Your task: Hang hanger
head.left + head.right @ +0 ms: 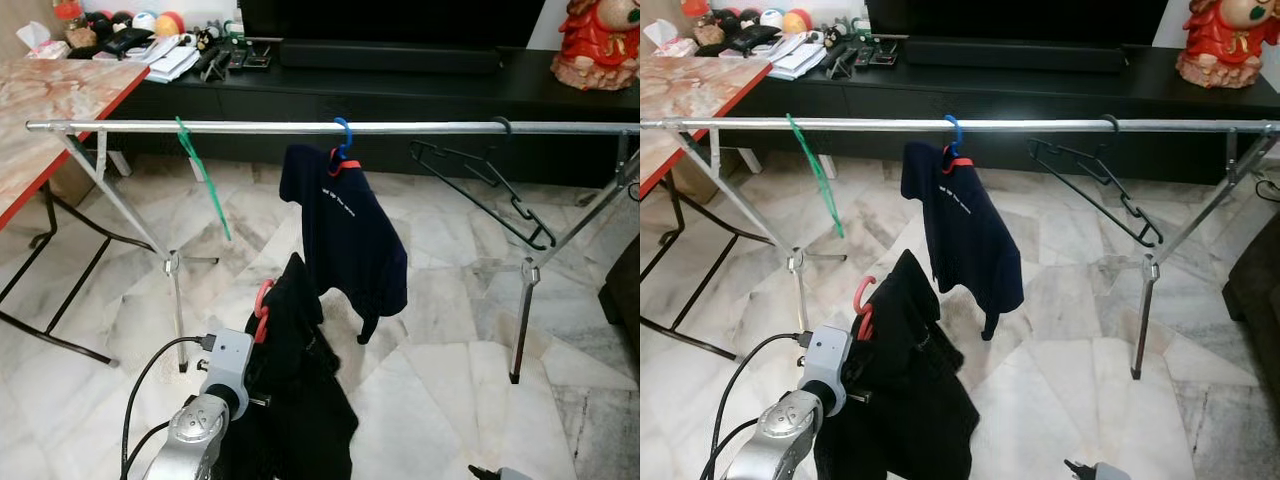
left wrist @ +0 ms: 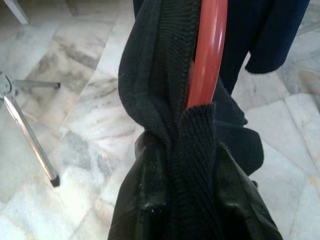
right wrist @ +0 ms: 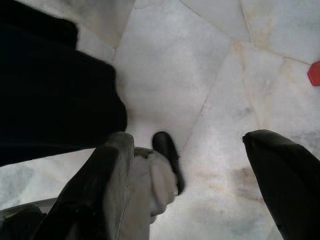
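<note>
A red hanger (image 1: 262, 305) carrying a black garment (image 1: 300, 400) hangs in the air below and in front of the steel rail (image 1: 430, 127). My left gripper (image 1: 258, 385) is shut on it, with its fingers pinching the cloth between them; up close the red hanger bar (image 2: 207, 50) runs out of the knit fabric. On the rail hang a bare green hanger (image 1: 203, 175), a blue hanger (image 1: 343, 135) with a navy shirt (image 1: 345, 230), and a bare black hanger (image 1: 490, 185). My right gripper (image 3: 200, 180) hangs low over the floor, open and holding nothing.
The rack's legs (image 1: 178, 300) (image 1: 522, 310) stand on the marble floor. A marble-topped table (image 1: 60, 100) with a red edge is at the left. A black TV console (image 1: 400, 80) runs behind the rail, and a dark sofa edge (image 1: 625, 290) is at the right.
</note>
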Robot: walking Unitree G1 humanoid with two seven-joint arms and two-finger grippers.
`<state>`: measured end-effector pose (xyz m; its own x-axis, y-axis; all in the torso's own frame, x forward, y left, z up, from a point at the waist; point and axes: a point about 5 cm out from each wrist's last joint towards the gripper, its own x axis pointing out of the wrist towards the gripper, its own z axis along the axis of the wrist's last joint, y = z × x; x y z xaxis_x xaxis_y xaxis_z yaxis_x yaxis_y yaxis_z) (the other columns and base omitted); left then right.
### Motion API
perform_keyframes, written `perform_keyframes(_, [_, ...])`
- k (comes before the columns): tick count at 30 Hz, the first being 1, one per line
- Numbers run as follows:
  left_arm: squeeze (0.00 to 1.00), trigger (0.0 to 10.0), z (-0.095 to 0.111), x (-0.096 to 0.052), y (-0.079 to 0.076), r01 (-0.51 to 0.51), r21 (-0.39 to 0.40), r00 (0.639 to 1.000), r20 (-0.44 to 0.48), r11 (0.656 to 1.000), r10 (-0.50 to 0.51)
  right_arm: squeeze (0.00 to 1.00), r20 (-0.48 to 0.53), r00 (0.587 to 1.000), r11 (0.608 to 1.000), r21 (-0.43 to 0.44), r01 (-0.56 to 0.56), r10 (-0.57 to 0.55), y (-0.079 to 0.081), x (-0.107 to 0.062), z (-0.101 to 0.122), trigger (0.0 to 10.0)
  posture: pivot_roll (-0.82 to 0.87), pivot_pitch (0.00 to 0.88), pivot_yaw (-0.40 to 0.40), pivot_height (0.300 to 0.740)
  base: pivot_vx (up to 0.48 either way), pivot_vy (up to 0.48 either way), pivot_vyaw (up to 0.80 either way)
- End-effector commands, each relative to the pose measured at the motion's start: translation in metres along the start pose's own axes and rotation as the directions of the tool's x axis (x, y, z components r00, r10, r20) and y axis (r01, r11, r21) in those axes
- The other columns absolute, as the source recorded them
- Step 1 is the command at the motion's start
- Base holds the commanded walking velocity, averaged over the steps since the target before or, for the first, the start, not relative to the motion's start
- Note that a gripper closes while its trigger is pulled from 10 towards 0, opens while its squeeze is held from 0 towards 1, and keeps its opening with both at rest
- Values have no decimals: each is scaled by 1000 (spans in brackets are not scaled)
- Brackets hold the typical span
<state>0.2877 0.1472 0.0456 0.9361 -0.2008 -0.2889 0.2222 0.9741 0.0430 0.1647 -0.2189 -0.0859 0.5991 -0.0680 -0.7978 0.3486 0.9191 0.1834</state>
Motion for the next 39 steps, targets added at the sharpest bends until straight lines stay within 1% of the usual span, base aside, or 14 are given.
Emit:
perform_keyframes(1, [0, 10000, 11, 1, -2, 1, 15, 998, 58, 1000, -2, 0, -23, 1000, 1000, 5, 15, -14, -5, -2, -6, 10000, -55, 188, 16, 740, 255, 0, 0])
perform_keyframes(4, [0, 10000, 10, 1, -1, -9, 10, 999, 53, 1000, 9, 0, -24, 1000, 1000, 4, 13, -13, -5, -2, -6, 10000, -54, 188, 15, 740, 85, 0, 0])
perform_keyframes(9, [0, 10000, 11, 1, 3, -57, -25, 997, 58, 998, 59, 0, -27, 1000, 1000, -3, 10, -10, -5, -2, -6, 10000, -54, 190, 12, 740, 0, 0, 0])
perform_keyframes(11, [0, 10000, 11, 1, 6, -82, -47, 994, 65, 996, 85, 0, -27, 1000, 1000, -5, 10, -10, -5, -2, -6, 10000, -54, 190, 12, 740, 0, 0, 0])
perform_keyframes(12, [0, 10000, 13, 1, 11, -121, -58, 990, 68, 991, 124, 0, -27, 1000, 1000, -9, 9, -9, -6, -2, -6, 10000, -55, 194, 11, 740, 0, 0, 0])
perform_keyframes(13, [0, 10000, 13, 1, 11, -121, -58, 990, 68, 991, 124, 0, -27, 1000, 1000, -9, 9, -9, -6, -2, -6, 10000, -55, 194, 11, 740, 0, 0, 0])
perform_keyframes(15, [0, 10000, 14, 1, 15, -159, -72, 984, 73, 985, 164, 0, -27, 1000, 1000, -11, 9, -9, -6, -2, -6, 10000, -54, 195, 10, 740, 0, 0, 0])
perform_keyframes(22, [0, 10000, 20, 2, 18, -183, -85, 976, 103, 979, 191, 0, -28, 1000, 1000, -29, 6, -7, -7, -2, -6, 10000, -58, 197, 7, 740, 0, 0, 0])
perform_keyframes(24, [0, 10000, 21, 2, 18, -192, -128, 973, 104, 973, 206, 0, -27, 1000, 999, -46, 3, -5, -7, -2, -5, 10000, -59, 197, 6, 740, 0, 0, 0])
perform_keyframes(25, [0, 10000, 22, 3, 18, -197, -179, 971, 104, 964, 218, 0, -26, 1000, 999, -53, 1, -3, -7, -2, -5, 10000, -58, 198, 4, 740, 0, 0, 0])
perform_keyframes(26, [0, 10000, 23, 4, 17, -194, -211, 970, 104, 958, 219, 0, -24, 1000, 998, -56, -1, 0, -7, -2, -4, 10000, -58, 198, 3, 740, 0, 0, 0])
perform_keyframes(28, [0, 10000, 26, 5, 16, -171, -230, 971, 125, 958, 204, 0, -17, 1000, 998, -65, -3, 2, -7, -2, -3, 10000, -58, 199, 3, 740, 0, 0, 441])
perform_keyframes(33, [0, 10000, 31, 6, 13, -145, -204, 973, 146, 968, 176, 0, -9, 1000, 1000, -17, 4, -5, -7, -2, -5, 10000, -59, 196, 5, 740, 0, 0, 171])
perform_keyframes(39, [0, 10000, 31, 6, 13, -142, -206, 973, 151, 968, 174, 0, -14, 1000, 1000, -27, -2, 1, -6, -2, -5, 10000, -59, 186, 8, 740, 250, 0, 0])
